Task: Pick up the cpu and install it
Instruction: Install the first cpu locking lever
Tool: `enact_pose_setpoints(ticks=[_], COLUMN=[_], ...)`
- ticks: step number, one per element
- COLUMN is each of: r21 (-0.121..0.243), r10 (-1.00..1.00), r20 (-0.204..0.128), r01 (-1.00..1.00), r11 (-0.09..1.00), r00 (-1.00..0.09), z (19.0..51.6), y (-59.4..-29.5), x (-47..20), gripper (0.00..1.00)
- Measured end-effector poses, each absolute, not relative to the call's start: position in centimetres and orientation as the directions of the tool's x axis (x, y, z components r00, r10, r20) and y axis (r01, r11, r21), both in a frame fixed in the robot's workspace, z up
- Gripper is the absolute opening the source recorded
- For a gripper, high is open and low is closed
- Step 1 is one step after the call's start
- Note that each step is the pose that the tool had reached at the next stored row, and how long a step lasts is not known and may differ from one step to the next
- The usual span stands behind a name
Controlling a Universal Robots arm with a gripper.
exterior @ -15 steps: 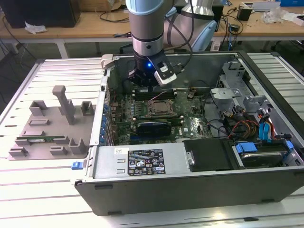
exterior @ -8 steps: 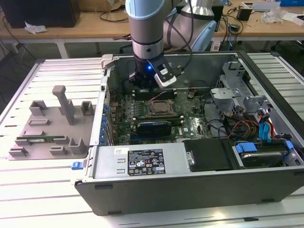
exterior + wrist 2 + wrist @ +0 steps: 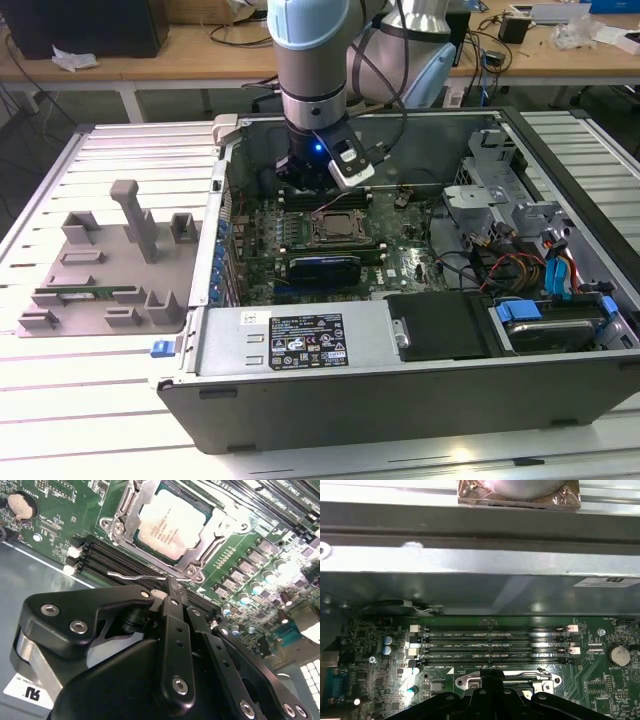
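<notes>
Arm (image 3: 312,60) posed vertically, wrist pointing straight down

The gripper (image 3: 172,587) hangs below the wrist; in the second wrist view its black linkage arms converge and the fingers (image 3: 174,597) meet tip to tip, pressed together with nothing between them

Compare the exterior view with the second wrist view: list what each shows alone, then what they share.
Exterior view alone: the whole open case, the arm reaching into it, and a grey tray holding a green memory stick on the exterior view's left.

Second wrist view alone: the cpu seated in its socket, silver top up, and a coin battery.

Both: the motherboard, the socket and the gripper, its fingers together beside the socket.
</notes>
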State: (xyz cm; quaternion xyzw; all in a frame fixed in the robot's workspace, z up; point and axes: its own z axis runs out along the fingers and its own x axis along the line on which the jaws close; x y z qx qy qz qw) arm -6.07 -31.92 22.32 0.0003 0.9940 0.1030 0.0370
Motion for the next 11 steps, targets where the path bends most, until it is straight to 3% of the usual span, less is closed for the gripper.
enact_pose_setpoints(ticks=[11], r21=[0.205], r10=[0.008], r20=[-0.073], r01=[-0.007], r11=[0.979], r00=[-0.997], z=[22.1], y=[-31.1], x=[-4.6], gripper=[0.11])
